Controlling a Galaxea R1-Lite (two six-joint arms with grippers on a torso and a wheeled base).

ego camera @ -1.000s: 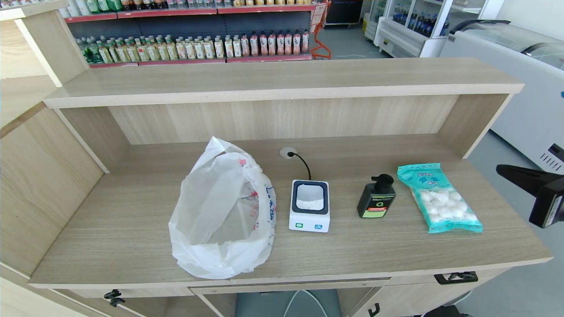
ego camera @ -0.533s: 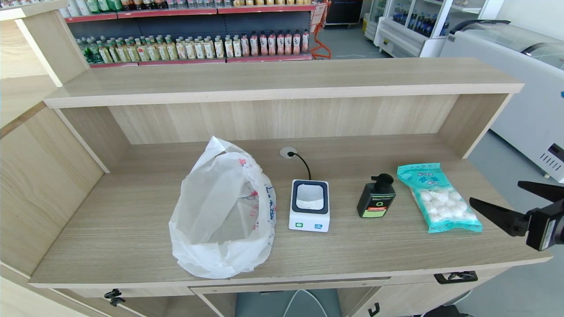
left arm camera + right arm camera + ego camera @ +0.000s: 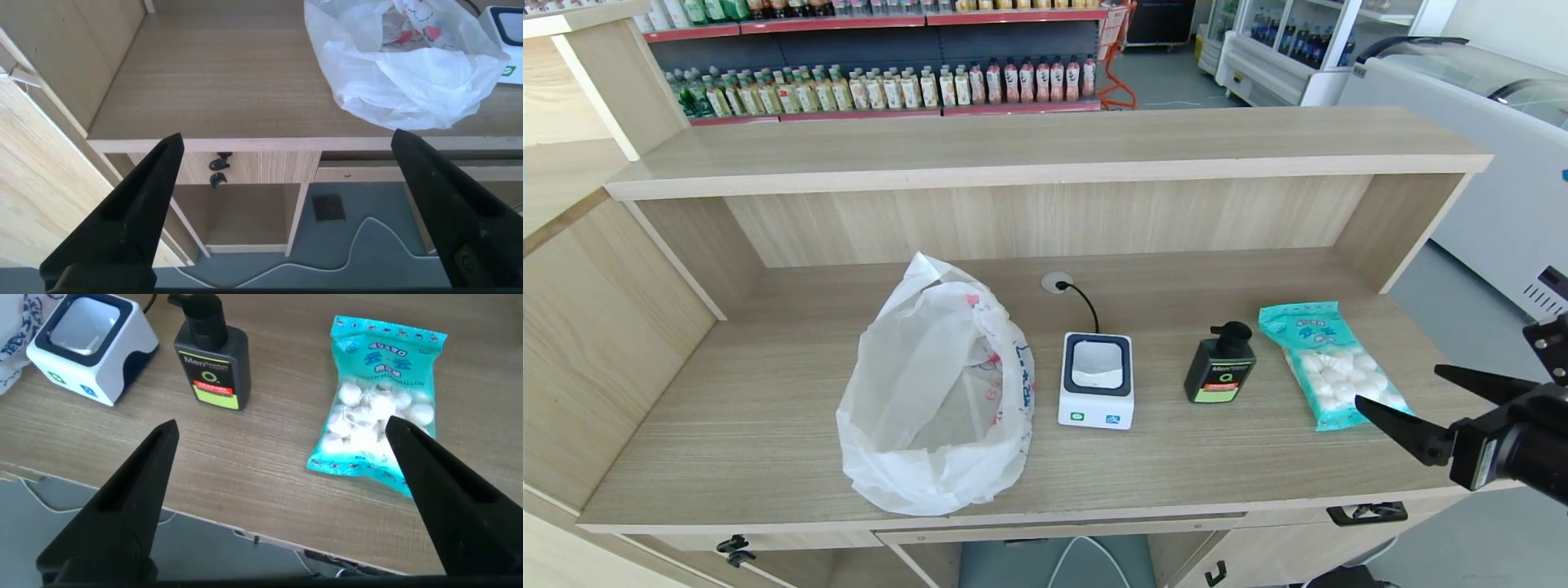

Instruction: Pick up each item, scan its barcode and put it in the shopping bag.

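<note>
Cotton-ball packet [image 3: 1319,359] just ahead of right end effector [image 3: 1396,385]

On the worktop [image 3: 768,392], from the robot's left, are a white shopping bag [image 3: 935,400] lying open, a white scanner [image 3: 1097,392] with its cable [image 3: 1086,304], a black pump bottle [image 3: 1221,365] and a teal packet [image 3: 1327,365] of white balls. The right gripper [image 3: 1397,385], fingers spread, sits at the packet's near corner, perhaps just above it.

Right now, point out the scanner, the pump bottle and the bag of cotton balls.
scanner [image 3: 1097,365], head view, glass window
pump bottle [image 3: 1223,384], head view, front label
bag of cotton balls [image 3: 1327,376], head view, clear middle part
</note>
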